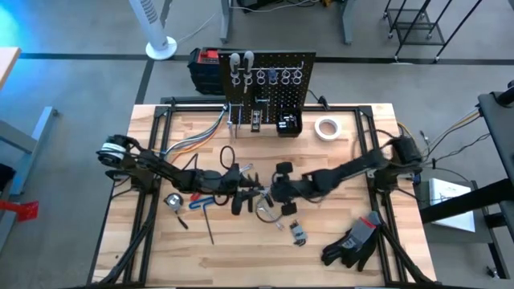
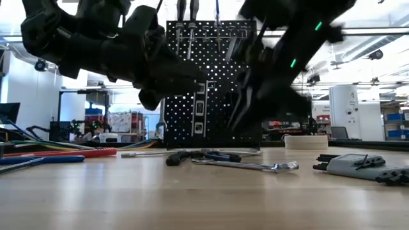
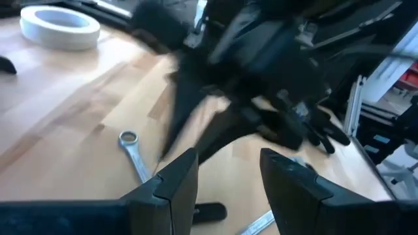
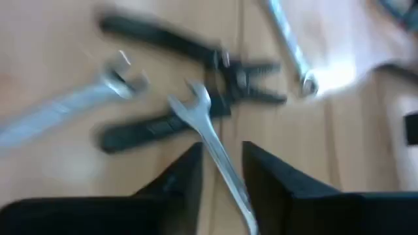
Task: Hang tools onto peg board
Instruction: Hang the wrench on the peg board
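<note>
At the table's middle, my right gripper [image 4: 219, 171] was part open above a silver wrench [image 4: 208, 134] while my left gripper [image 3: 228, 179] stood spread beside it. At twelve o'clock the peg board [image 1: 269, 84] held a few tools; black pliers [image 4: 189, 85] and other wrenches lay unhung.

The right gripper [image 4: 221, 171] had a slim silver open-ended wrench [image 4: 215, 153] on the table below its open dark fingers [image 4: 179, 179]. Black-handled pliers [image 4: 189, 88] lay on the pale wooden table [image 4: 52, 78], with another silver open-ended wrench [image 4: 72, 104] beside them.
</note>
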`<state>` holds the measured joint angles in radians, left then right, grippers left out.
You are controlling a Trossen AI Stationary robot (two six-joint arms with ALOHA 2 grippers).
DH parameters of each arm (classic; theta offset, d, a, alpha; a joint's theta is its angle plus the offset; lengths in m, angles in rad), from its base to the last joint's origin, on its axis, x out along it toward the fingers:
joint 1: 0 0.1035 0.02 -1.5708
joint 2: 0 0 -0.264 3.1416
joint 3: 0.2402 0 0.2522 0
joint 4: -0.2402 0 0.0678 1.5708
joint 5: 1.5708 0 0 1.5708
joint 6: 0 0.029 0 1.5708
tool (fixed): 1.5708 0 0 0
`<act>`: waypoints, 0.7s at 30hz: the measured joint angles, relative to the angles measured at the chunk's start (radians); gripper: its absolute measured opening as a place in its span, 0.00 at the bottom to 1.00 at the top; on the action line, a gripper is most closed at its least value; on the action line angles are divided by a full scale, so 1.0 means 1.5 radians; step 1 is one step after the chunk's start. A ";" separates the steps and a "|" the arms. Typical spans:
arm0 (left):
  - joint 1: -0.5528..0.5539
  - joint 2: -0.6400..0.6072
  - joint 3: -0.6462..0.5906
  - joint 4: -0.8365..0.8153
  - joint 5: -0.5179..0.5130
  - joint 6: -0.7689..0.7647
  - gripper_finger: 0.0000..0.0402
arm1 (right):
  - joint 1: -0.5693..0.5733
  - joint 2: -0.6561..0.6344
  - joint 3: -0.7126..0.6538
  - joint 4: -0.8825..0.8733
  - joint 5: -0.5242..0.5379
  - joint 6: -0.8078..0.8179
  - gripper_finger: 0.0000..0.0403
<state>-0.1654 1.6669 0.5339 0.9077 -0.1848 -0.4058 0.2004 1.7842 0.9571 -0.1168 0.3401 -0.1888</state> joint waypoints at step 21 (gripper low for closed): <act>-0.004 0.000 -0.005 -0.039 -0.028 -0.014 0.38 | -0.052 0.104 0.058 -0.033 -0.083 -0.037 0.04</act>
<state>-0.1706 1.6669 0.5266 0.8486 -0.2272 -0.4273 0.1227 1.9397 1.0447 -0.1661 0.2162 -0.2440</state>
